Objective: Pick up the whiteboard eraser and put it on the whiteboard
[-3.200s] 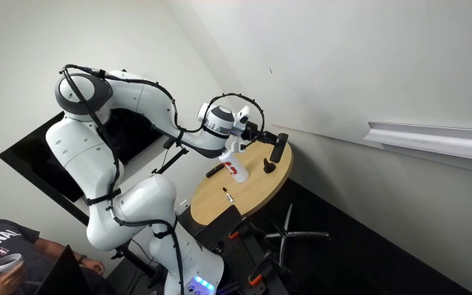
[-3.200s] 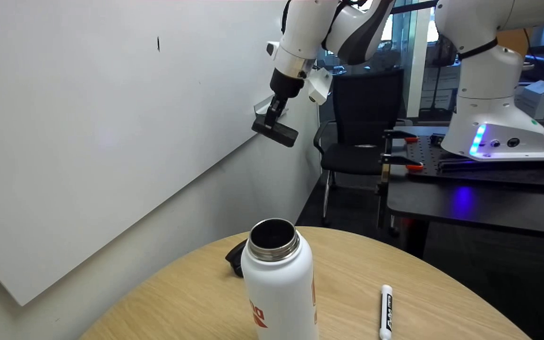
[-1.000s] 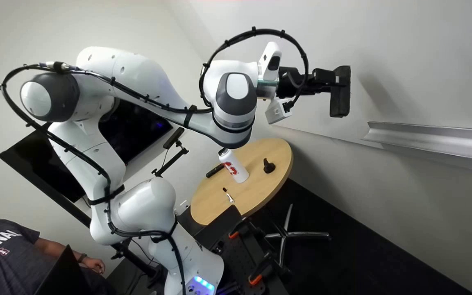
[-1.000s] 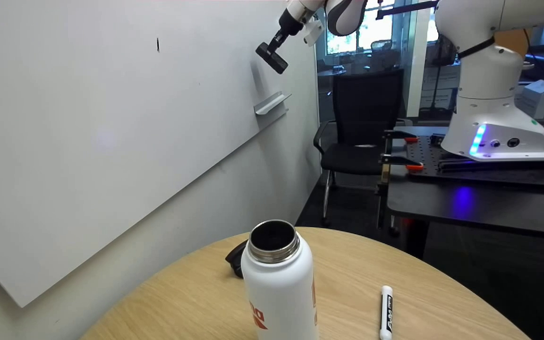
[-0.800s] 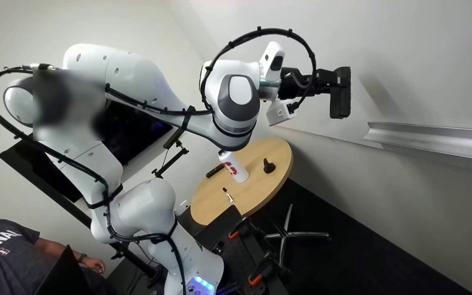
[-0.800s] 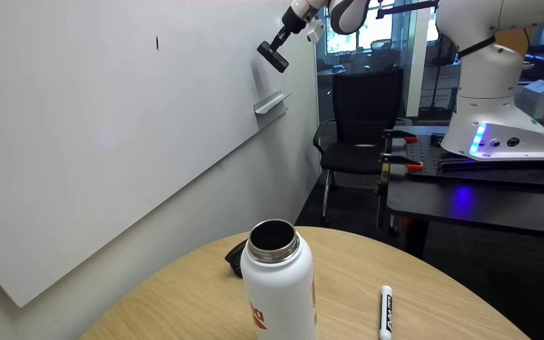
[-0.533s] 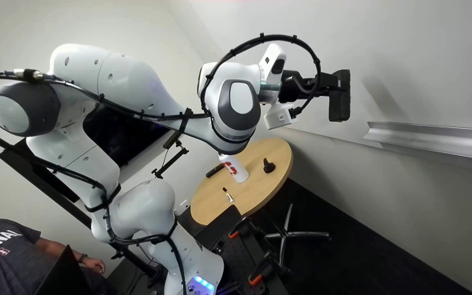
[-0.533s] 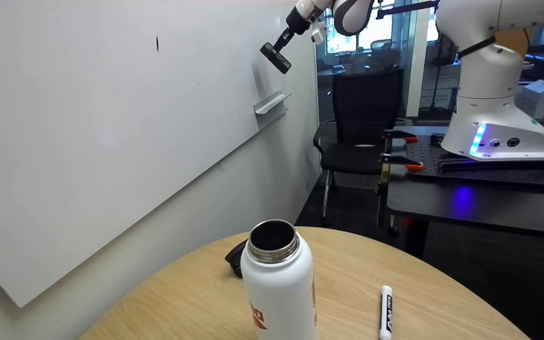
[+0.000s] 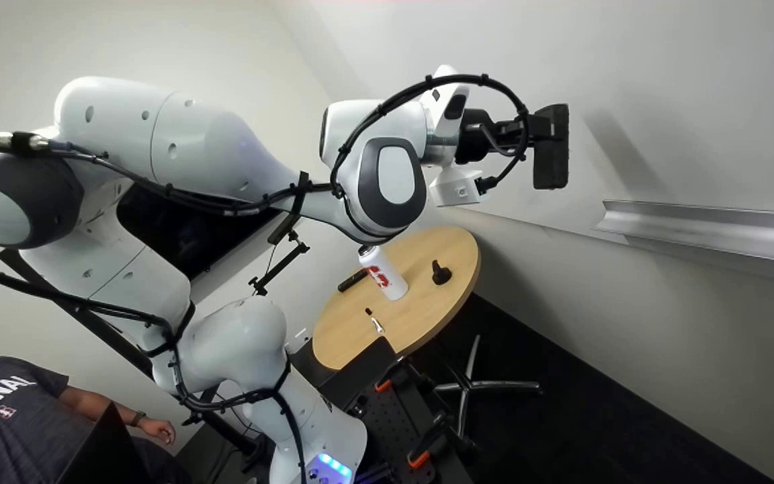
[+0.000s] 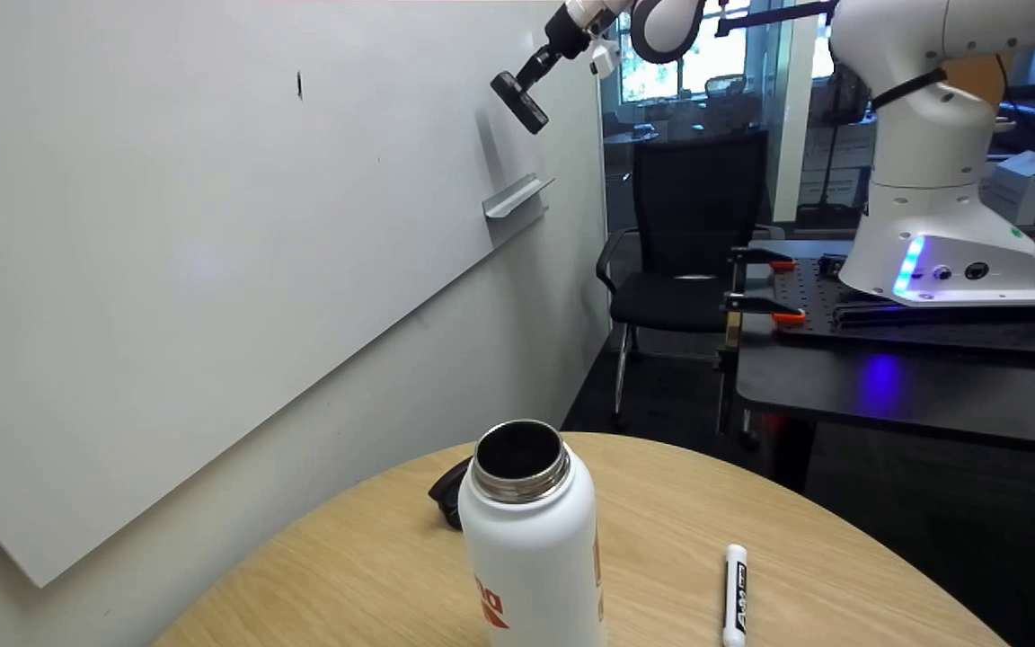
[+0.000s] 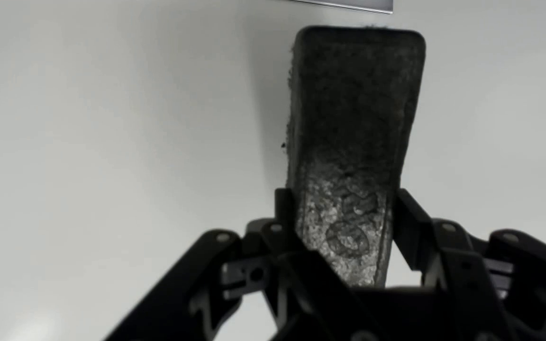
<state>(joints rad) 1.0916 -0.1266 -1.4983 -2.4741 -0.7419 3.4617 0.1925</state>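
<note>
fingers astride eraser, lettering wrist-view only

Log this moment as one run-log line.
jaws: gripping whiteboard eraser | contact with whiteboard: none, gap visible | placement: not yet done | white bottle: uncapped, on table

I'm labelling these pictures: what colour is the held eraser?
The eraser is black with a mottled grey patch, best seen in the wrist view.
</note>
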